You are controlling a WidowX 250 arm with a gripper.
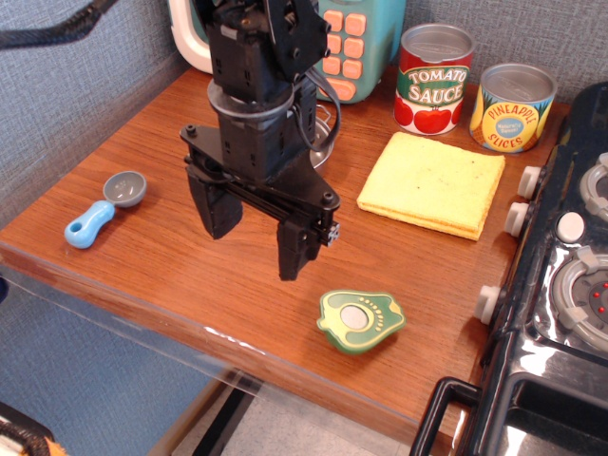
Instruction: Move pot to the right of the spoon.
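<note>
Pot (pixel 324 142) near upper centre of frame, mostly hidden behind the black arm; only a sliver of shiny steel rim and a thin wire loop showing at the arm's right edge. Round, shallow, mirror-bright metal, likely slick and hard. Sits up and slightly right of the gripper (pixel 255 239), farther back on the table, so the coming reach seems to run toward the top of the frame. Gripper jaws spread wide, empty, two chunky matte black fingers pointing down over bare wood. Spoon (pixel 103 211) at left of frame, well apart from the pot: grey round bowl, stubby light-blue plastic handle, long axis running from lower left to upper right. Target spot judged to be the open wood just right of the spoon, below the claw. Farther out: soft yellow sponge cloth (pixel 433 183) at right centre, green avocado-shaped toy (pixel 361 322) lower centre, two labelled tin cans (pixel 434 79) upper right, glossy wooden table (pixel 171 275).
</note>
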